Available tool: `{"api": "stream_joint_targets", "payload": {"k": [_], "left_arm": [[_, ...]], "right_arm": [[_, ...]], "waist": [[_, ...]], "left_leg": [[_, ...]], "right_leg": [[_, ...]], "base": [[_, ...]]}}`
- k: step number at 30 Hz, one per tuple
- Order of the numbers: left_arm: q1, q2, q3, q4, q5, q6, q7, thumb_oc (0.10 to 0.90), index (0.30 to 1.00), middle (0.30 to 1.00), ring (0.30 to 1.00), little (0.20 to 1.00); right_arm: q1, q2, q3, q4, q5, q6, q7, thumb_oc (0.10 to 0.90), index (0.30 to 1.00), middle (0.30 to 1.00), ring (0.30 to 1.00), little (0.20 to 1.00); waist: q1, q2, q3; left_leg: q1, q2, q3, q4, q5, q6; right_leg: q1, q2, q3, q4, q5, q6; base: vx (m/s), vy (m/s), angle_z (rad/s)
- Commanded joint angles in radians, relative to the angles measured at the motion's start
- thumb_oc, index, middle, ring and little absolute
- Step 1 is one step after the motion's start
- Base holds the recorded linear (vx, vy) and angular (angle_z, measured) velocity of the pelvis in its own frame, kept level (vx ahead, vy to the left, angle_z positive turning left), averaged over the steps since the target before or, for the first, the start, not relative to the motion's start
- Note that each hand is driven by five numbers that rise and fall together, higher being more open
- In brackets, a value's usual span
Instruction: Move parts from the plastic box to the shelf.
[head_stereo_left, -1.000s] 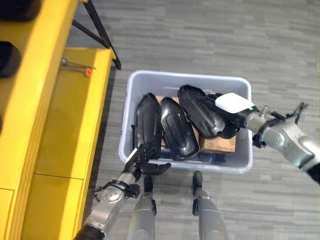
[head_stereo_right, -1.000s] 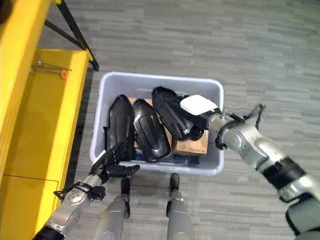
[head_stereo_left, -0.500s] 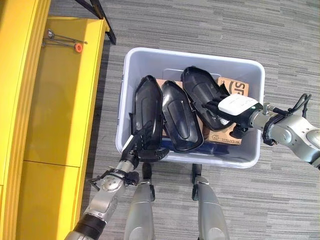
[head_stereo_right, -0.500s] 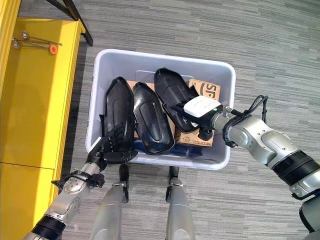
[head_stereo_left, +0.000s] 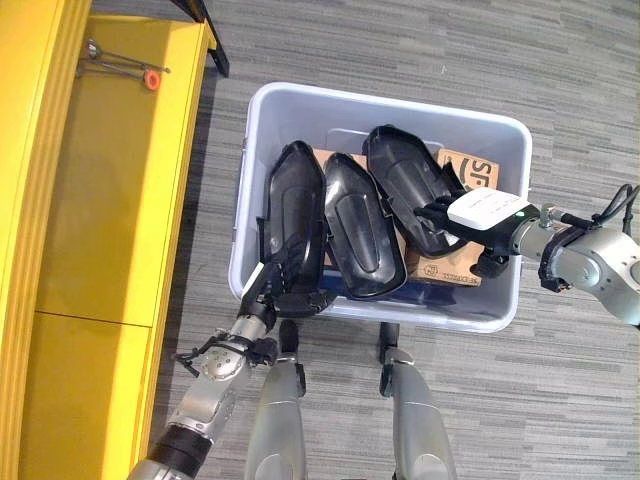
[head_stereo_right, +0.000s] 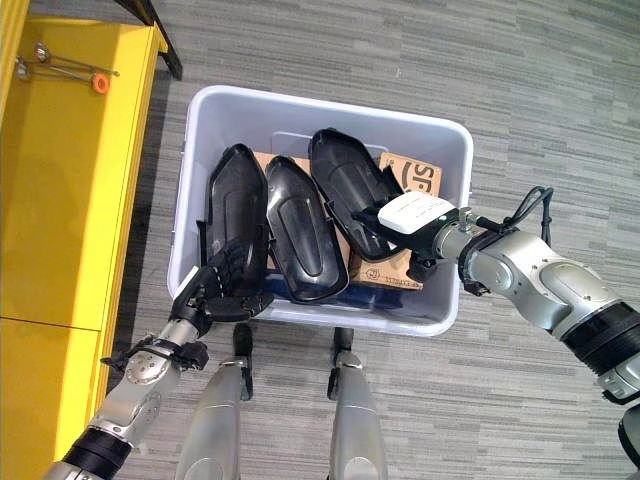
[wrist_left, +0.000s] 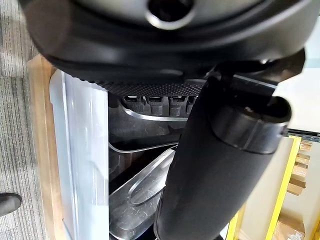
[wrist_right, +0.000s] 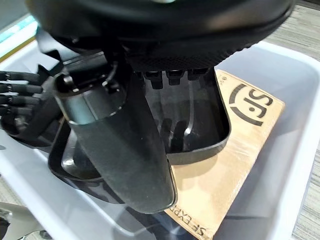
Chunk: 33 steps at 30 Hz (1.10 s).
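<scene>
A cardboard box (head_stereo_left: 462, 218) lies flat in the bin, under the black parts, its printed top showing at the right side. Grey striped carpet (head_stereo_left: 420, 50) covers the floor all round. At the top left a thin metal tool (head_stereo_left: 112, 70) with an orange tip (head_stereo_left: 151, 79) lies on a yellow surface. Just beside it, at the top edge, a black frame leg (head_stereo_left: 208, 40) slants down onto the carpet.
</scene>
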Motion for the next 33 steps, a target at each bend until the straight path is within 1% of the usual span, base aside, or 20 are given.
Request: {"api": "stream_joint_targets", "payload": {"k": [1, 2, 4, 5, 9, 10, 18, 25, 33], "left_arm": [[0.041, 0.039, 0.009, -0.075, -0.007, -0.054, 0.017, 0.9, 1.0, 1.0, 1.0, 1.0], [0.042, 0.037, 0.008, -0.076, -0.004, -0.052, 0.018, 0.9, 1.0, 1.0, 1.0, 1.0], [0.042, 0.039, 0.007, -0.077, -0.003, -0.052, 0.02, 0.9, 1.0, 1.0, 1.0, 1.0], [0.041, 0.039, 0.007, -0.077, -0.003, -0.052, 0.02, 0.9, 1.0, 1.0, 1.0, 1.0], [0.049, 0.038, 0.011, -0.094, -0.002, -0.052, 0.024, 0.9, 1.0, 1.0, 1.0, 1.0], [0.049, 0.035, 0.012, -0.093, -0.002, -0.052, 0.026, 0.9, 1.0, 1.0, 1.0, 1.0], [0.052, 0.04, 0.023, -0.105, -0.003, -0.055, 0.041, 0.9, 1.0, 1.0, 1.0, 1.0], [0.049, 0.032, 0.024, -0.105, 0.003, -0.055, 0.056, 0.9, 1.0, 1.0, 1.0, 1.0], [0.045, 0.021, 0.017, -0.107, 0.003, -0.059, 0.07, 0.9, 1.0, 1.0, 1.0, 1.0]], "right_arm": [[-0.046, -0.041, -0.069, -0.007, -0.048, 0.018, -0.088, 0.9, 1.0, 1.0, 1.0, 1.0], [-0.041, -0.023, -0.083, 0.009, -0.076, 0.025, -0.106, 0.9, 1.0, 1.0, 1.0, 1.0], [-0.038, -0.016, -0.086, 0.016, -0.092, 0.029, -0.11, 0.9, 1.0, 1.0, 1.0, 1.0], [-0.038, -0.016, -0.087, 0.016, -0.092, 0.028, -0.11, 0.9, 1.0, 1.0, 1.0, 1.0], [-0.009, 0.019, -0.141, 0.031, -0.169, 0.05, -0.158, 0.9, 1.0, 1.0, 1.0, 1.0], [-0.003, 0.028, -0.155, 0.03, -0.176, 0.054, -0.164, 0.9, 1.0, 1.0, 1.0, 1.0], [0.038, 0.072, -0.211, 0.054, -0.256, 0.079, -0.218, 0.9, 1.0, 1.0, 1.0, 1.0], [0.089, 0.118, -0.264, 0.058, -0.28, 0.093, -0.248, 0.9, 1.0, 1.0, 1.0, 1.0], [0.127, 0.158, -0.28, 0.06, -0.286, 0.104, -0.258, 0.9, 1.0, 1.0, 1.0, 1.0]], "waist": [[0.015, -0.017, -0.044], [0.016, -0.012, -0.038], [0.018, -0.01, -0.036], [0.017, -0.011, -0.038], [0.017, 0.003, -0.031], [0.015, 0.005, -0.032], [0.017, 0.02, -0.031], [0.017, 0.034, -0.035], [0.018, 0.039, -0.03]], "left_leg": [[-0.043, 0.028, -0.036, 0.043, -0.019, -0.025], [-0.051, 0.028, -0.038, 0.049, -0.022, -0.024], [-0.055, 0.03, -0.039, 0.056, -0.029, -0.025], [-0.058, 0.028, -0.039, 0.052, -0.022, -0.024], [-0.083, 0.025, -0.042, 0.066, -0.029, -0.022], [-0.09, 0.023, -0.043, 0.063, -0.023, -0.021], [-0.117, 0.02, -0.044, 0.082, -0.035, -0.02], [-0.149, 0.014, -0.05, 0.103, -0.039, -0.017], [-0.182, 0.009, -0.062, 0.138, -0.05, -0.013]], "right_leg": [[0.028, -0.035, 0.009, 0.047, -0.069, 0.031], [0.018, -0.034, 0.01, 0.055, -0.071, 0.03], [0.015, -0.032, 0.01, 0.062, -0.078, 0.029], [0.012, -0.033, 0.01, 0.058, -0.072, 0.029], [-0.014, -0.032, 0.01, 0.079, -0.083, 0.026], [-0.021, -0.033, 0.011, 0.078, -0.078, 0.025], [-0.055, -0.032, 0.014, 0.108, -0.091, 0.023], [-0.086, -0.036, 0.014, 0.133, -0.1, 0.023], [-0.113, -0.038, 0.015, 0.171, -0.114, 0.019]], "base": [[0.0, 0.0, 0.0], [0.0, 0.0, 0.0], [0.0, 0.0, 0.0], [0.0, 0.0, 0.0], [0.0, 0.0, 0.0], [0.0, 0.0, 0.0], [0.0, -0.001, 0.0], [0.0, 0.0, 0.0], [0.0, -0.002, 0.04]]}}
